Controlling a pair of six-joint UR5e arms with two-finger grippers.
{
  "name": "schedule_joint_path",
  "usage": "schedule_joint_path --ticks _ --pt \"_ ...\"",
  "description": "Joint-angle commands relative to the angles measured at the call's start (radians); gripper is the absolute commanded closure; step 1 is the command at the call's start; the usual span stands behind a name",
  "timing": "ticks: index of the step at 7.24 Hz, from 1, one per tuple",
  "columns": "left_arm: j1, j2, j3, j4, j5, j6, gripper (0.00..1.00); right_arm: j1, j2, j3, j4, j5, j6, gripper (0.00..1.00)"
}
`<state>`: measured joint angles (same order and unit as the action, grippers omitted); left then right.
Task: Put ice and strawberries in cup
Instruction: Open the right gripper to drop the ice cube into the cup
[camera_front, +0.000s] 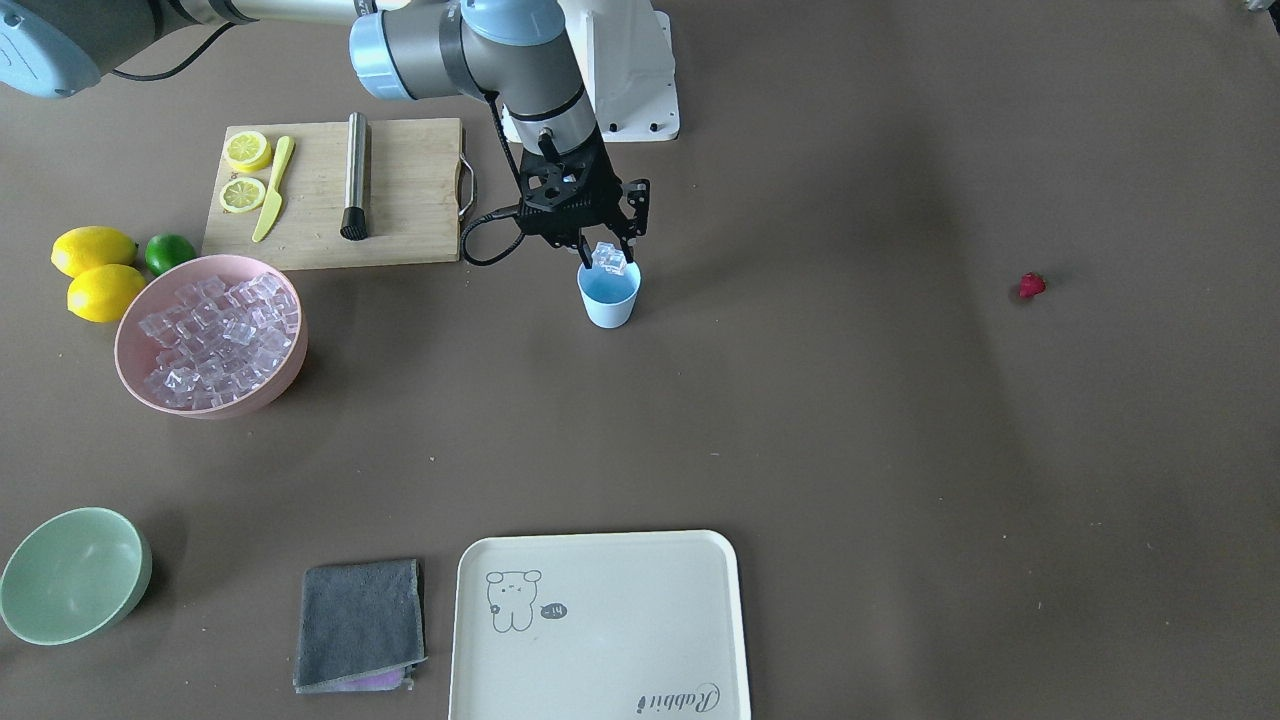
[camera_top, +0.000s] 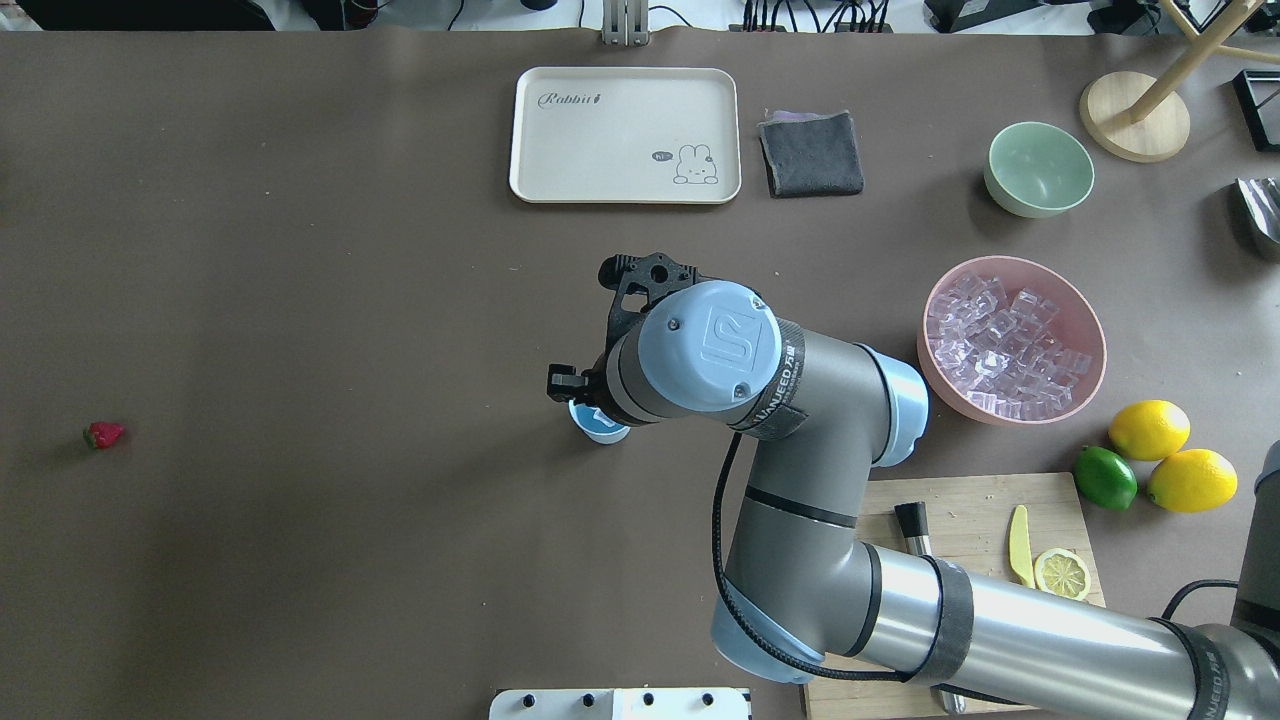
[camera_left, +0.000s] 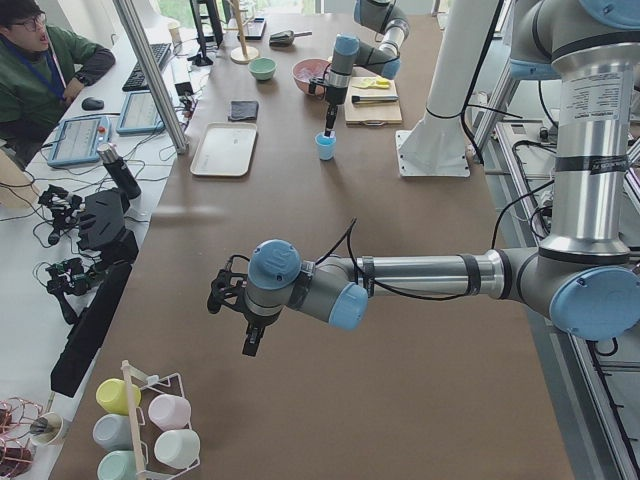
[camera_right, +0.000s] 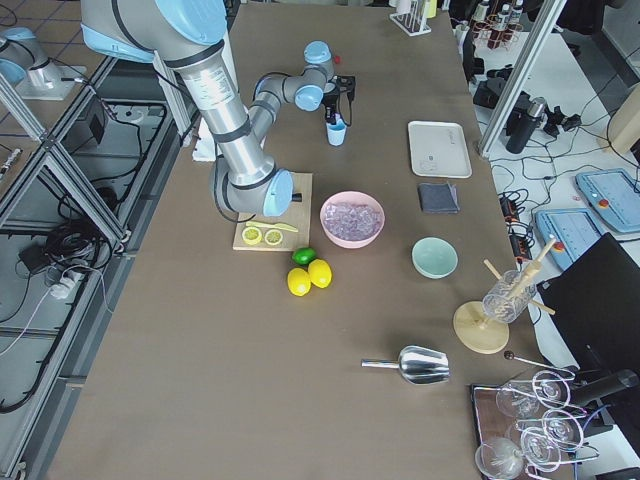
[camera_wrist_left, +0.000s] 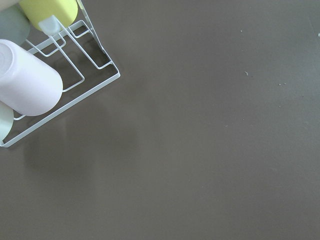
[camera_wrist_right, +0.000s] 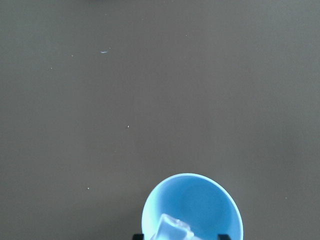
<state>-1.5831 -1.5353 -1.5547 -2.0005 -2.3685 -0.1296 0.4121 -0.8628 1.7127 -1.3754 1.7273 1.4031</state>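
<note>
Ice cube (camera_front: 608, 256) is being released by the right gripper (camera_front: 607, 263) over the cup (camera_front: 609, 300); left gripper (camera_left: 249, 342): empty, open or closed cannot tell.

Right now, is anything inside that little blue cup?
The cup looks bare inside; the right gripper is releasing one ice cube over its rim, hiding the bottom beneath it.

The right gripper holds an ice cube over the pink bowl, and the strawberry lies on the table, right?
No, the right gripper is releasing the ice cube over the blue cup, per the front-facing view; the strawberry lies on the table.
</note>
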Motion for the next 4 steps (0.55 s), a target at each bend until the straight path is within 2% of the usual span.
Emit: schedule_joint_path --ticks 1,2,4 --pt "0.0 0.0 0.001 0.0 0.0 -0.001 0.02 0.011 0.002 0.008 -0.001 0.004 0.039 0.01" --pt "0.0 0.0 0.001 0.0 0.0 -0.001 0.02 0.026 0.002 0.028 -0.014 0.012 0.051 0.01" --pt "0.002 -0.002 -0.002 -0.001 -0.002 -0.002 0.02 0.141 -0.011 0.083 -0.095 0.159 0.045 0.0"
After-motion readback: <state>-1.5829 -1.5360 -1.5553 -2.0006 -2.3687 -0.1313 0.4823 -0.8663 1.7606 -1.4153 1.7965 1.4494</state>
